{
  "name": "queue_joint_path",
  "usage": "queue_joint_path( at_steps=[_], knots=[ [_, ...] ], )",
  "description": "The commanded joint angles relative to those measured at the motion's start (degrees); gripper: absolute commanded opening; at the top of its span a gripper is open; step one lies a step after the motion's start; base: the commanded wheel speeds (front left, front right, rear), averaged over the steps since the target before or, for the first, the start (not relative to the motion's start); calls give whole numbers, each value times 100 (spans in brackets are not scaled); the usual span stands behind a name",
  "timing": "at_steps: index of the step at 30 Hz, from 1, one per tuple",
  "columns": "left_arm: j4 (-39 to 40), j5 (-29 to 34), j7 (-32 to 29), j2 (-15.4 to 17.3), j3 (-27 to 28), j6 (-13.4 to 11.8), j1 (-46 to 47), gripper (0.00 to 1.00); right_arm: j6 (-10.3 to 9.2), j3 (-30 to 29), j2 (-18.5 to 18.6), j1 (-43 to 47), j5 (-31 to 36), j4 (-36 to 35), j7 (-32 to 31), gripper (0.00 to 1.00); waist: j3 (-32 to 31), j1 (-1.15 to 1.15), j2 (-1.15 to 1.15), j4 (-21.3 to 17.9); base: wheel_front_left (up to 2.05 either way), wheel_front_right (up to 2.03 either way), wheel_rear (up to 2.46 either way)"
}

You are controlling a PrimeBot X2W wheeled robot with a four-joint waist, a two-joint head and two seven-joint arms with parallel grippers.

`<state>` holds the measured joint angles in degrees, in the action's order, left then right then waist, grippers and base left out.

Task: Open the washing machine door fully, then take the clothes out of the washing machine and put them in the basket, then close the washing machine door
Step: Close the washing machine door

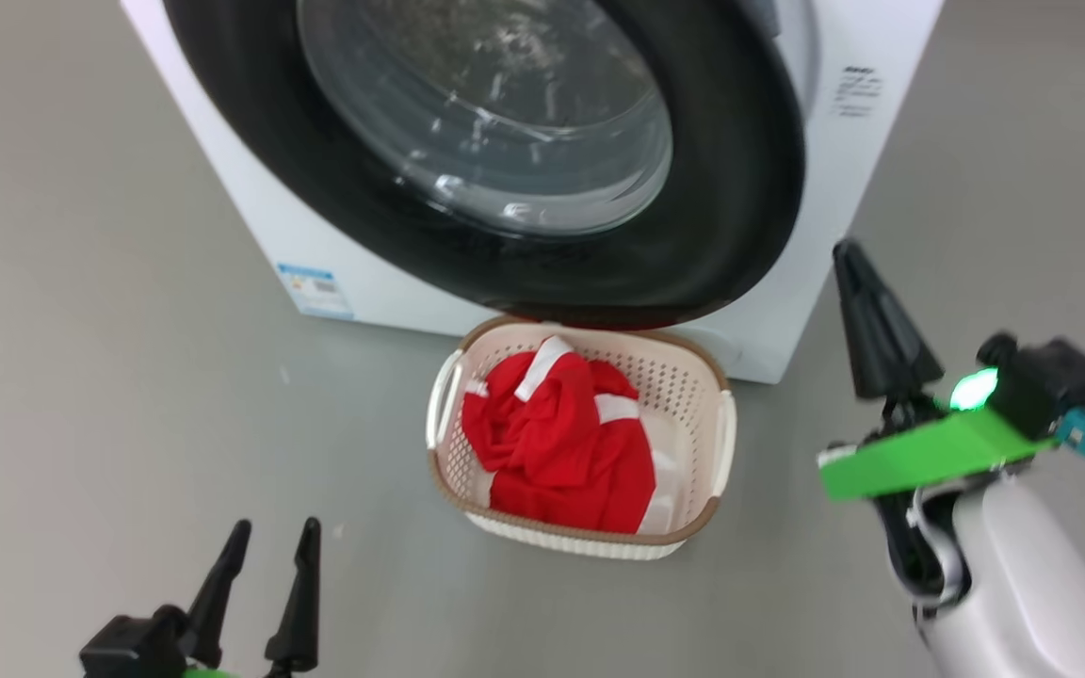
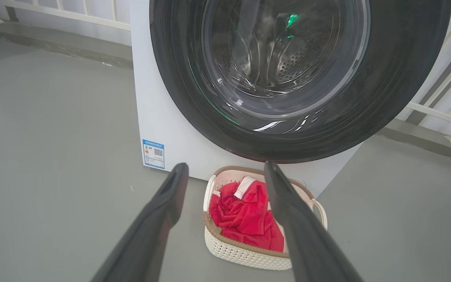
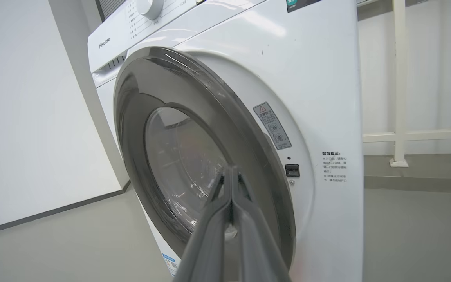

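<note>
The washing machine [image 1: 844,169] stands ahead, and its black-rimmed glass door [image 1: 721,188] lies almost against the front. In the right wrist view the door [image 3: 217,117] is slightly ajar, its free edge off the white front near the latch hole [image 3: 292,170]. The cream basket [image 1: 693,395] sits on the floor under the door, and the red and white clothes [image 1: 561,443] lie inside it. My left gripper [image 1: 265,556] is open and empty, low at the left, short of the basket [image 2: 241,250]. My right gripper [image 1: 850,252] is shut on nothing, right of the door's lower edge, pointing at the door glass [image 3: 231,170].
A blue label [image 1: 316,287] marks the machine's lower left corner. Grey floor [image 1: 109,377] spreads on both sides of the basket. A white railing [image 2: 437,113] runs behind the machine, and a white wall [image 3: 26,117] stands to one side.
</note>
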<state>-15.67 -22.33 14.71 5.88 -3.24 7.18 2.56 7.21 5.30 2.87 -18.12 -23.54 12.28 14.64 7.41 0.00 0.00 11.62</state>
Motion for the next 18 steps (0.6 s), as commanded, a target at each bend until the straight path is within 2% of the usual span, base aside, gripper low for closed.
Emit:
queue_joint_path(
  at_steps=[1,18],
  knots=[
    [122,-38,29,51,138,31,230,100,28,76,1,-275,100,-71,36,0,284,0,0,271,0,0,0],
    [114,-314,29,-20,-281,31,958,100,28,-541,1,-1513,296,683,36,0,1304,0,0,781,0,0,0]
  ],
)
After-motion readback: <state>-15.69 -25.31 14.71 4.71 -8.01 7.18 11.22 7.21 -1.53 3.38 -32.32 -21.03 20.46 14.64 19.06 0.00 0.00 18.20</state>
